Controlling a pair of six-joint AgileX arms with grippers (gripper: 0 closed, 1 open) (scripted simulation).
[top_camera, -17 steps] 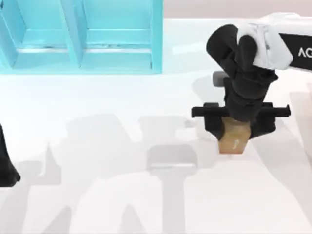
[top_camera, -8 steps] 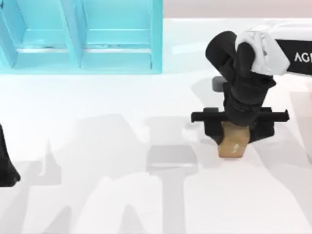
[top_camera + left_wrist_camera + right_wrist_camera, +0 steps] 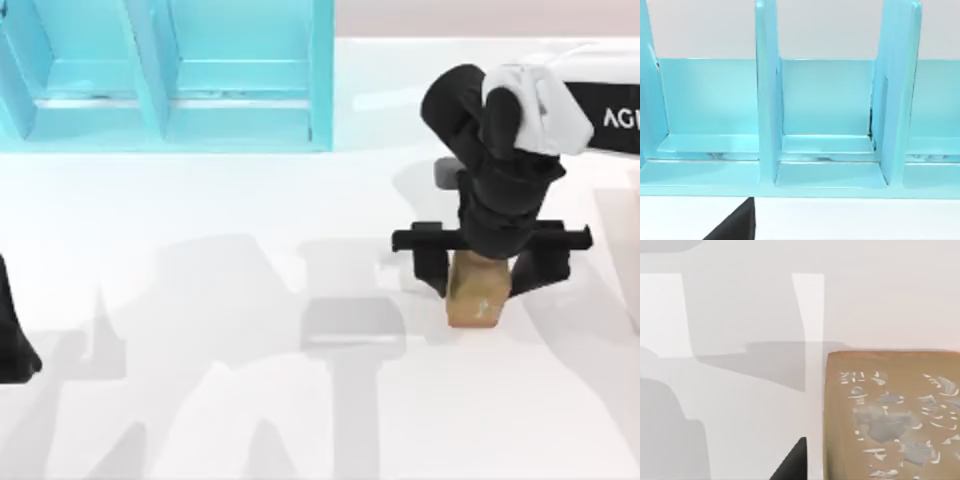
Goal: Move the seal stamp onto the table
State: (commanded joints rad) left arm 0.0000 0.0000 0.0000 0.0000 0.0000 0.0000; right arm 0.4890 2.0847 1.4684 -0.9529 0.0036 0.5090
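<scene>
The seal stamp point(image 3: 476, 298), a tan-brown block, stands on the white table point(image 3: 250, 400) right of centre. My right gripper point(image 3: 487, 280) hangs straight over it with a finger on either side, open. In the right wrist view, the stamp's tan face with pale marks point(image 3: 890, 420) is close up. A thin strip of table shows between it and one dark fingertip point(image 3: 792, 465). My left gripper point(image 3: 12, 335) is parked at the table's left edge.
The turquoise-blue shelf unit point(image 3: 165, 75) with compartments stands at the back left, and the left wrist view shows its compartments point(image 3: 825, 150) up close. Grey shadows of the arms fall across the middle of the table.
The right gripper and the stamp have shifted slightly left and toward the front edge. The stamp's pale mark still shows from above. The left arm has not moved.
</scene>
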